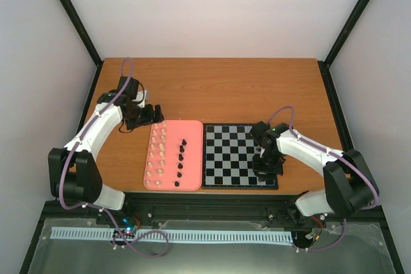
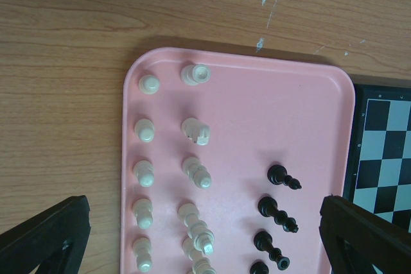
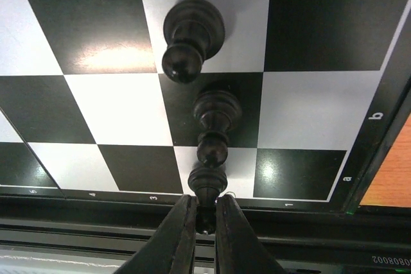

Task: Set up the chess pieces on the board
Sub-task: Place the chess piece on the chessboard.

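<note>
My right gripper [image 3: 205, 232] was clamped on a small black turned chess piece [image 3: 207, 185] in the edge row of the black-and-white checked chessboard [image 3: 109, 104]; two more black pieces [image 3: 192, 33] stood just beyond it; my left gripper [image 2: 205, 235] hung spread over the pink plastic tray [image 2: 308, 126], where other black figures [image 2: 282, 176] and the cream-white set [image 2: 196, 171] waited; most work remained, I judged; border markings [image 3: 376, 117] read a, b and some numerals.
</note>
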Controlling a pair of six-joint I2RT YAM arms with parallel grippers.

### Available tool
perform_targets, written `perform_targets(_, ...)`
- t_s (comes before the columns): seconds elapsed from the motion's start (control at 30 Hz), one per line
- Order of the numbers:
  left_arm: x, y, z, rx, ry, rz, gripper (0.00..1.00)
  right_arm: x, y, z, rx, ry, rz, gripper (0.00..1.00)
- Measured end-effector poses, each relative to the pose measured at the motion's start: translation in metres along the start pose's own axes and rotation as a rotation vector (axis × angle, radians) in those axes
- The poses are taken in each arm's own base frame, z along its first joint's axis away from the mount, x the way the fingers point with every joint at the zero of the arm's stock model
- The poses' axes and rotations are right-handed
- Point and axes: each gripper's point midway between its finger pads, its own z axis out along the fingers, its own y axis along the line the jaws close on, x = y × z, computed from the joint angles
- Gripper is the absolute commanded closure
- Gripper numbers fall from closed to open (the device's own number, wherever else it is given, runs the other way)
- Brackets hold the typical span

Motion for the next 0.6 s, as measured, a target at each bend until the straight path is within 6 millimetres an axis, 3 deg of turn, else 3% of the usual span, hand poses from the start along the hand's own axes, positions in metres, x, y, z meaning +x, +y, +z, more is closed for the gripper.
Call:
perform_targets(0.43,0.0,0.0001,0.0,0.0,0.0,0.0,0.0,0.0018,-0.0006,-0.0021,-0.005,-0.007,-0.002,0.89)
perform_targets(0.6,0.0,0.0001,0.0,0.0,0.0,0.0,0.0,0.0019,-0.0008,-0.0019,-0.004,-0.006,-0.001,0.83)
